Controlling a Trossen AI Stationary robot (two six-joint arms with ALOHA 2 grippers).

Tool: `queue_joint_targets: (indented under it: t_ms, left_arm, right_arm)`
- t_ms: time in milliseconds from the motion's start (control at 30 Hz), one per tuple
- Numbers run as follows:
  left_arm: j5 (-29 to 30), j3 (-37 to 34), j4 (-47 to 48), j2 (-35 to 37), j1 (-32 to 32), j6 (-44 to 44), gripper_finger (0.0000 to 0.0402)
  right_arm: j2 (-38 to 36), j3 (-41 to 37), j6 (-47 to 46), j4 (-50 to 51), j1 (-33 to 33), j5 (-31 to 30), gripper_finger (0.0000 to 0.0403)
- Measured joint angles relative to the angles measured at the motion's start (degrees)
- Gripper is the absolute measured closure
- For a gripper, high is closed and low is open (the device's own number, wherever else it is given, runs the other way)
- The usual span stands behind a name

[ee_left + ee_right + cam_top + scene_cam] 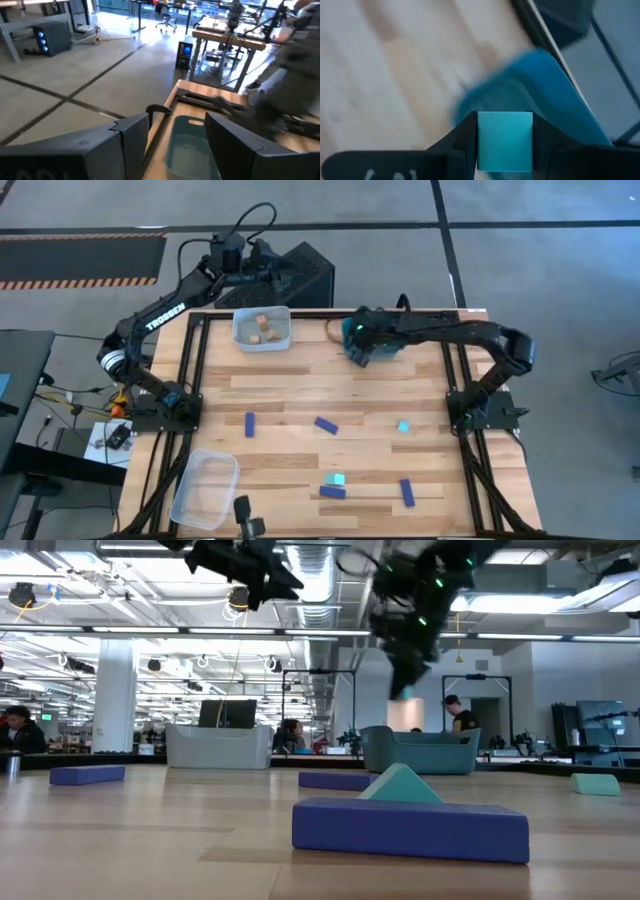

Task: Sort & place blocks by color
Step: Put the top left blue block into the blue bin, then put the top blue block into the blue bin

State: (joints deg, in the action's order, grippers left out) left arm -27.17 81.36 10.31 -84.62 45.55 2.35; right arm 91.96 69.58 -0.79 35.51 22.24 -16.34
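Right wrist view is showing the right gripper (505,145) clamping a light teal cube (504,141) between its two dark fingers (462,145), the jaws closed down to the width of that cube. Just beyond the fingertips, the teal bin (545,95) is lying blurred on the wooden table (385,75). Seen from above, the right gripper (358,345) is hanging over the near edge of the teal bin (385,352) at the far side of the table (300,380).

The left gripper (175,137) is waiting with its jaws part open and nothing between them; past its fingers (135,142) the teal bin (187,147) is showing. From above, the left gripper (262,255) is sitting beyond the table's far edge, behind the pale grey bin (262,329) that is holding tan cubes (263,330).

The remaining blocks are lying well apart from both sets of jaws: dark blue bars at (249,424), (326,425), (333,492) and (407,492), one teal cube (403,426) on the right arm's side, and a teal triangular block just beside the nearest bar. A clear bin (205,488) is resting at the near left corner.
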Motion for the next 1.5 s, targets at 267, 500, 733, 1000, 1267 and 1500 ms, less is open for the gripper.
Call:
queue_joint_targets:
  t_ms: [267,500,733,1000,1267,1500]
  left_arm:
    - [8.1,0.0,-0.7,4.1,-6.1,-0.5,0.0217]
    - [15.2,0.0,-0.2,5.0,-12.6,-4.1,0.0217]
    - [25.1,0.0,0.3,5.8,-21.3,-6.5,0.0217]
    - [42.9,0.0,6.1,10.4,-37.0,-3.0,0.0239]
    - [49.3,-4.1,17.0,9.4,-50.0,-13.5,0.0296]
    - [56.5,-9.4,18.9,9.5,-59.3,-20.8,0.0324]
  right_arm:
    - [-5.1,-13.5,-13.0,-11.0,11.3,4.0,0.0272]
    - [-2.3,-13.9,-14.9,-10.7,12.8,5.6,0.0215]
    - [-4.2,-13.9,-13.8,-6.1,11.9,7.7,0.0151]
    - [-19.4,-14.0,-14.7,-2.7,6.5,7.4,0.0144]
    - [-31.3,-19.3,-36.8,-6.1,-13.3,-4.3,0.0144]
    - [-27.3,-20.2,-54.6,-5.0,-33.2,-12.7,0.0164]
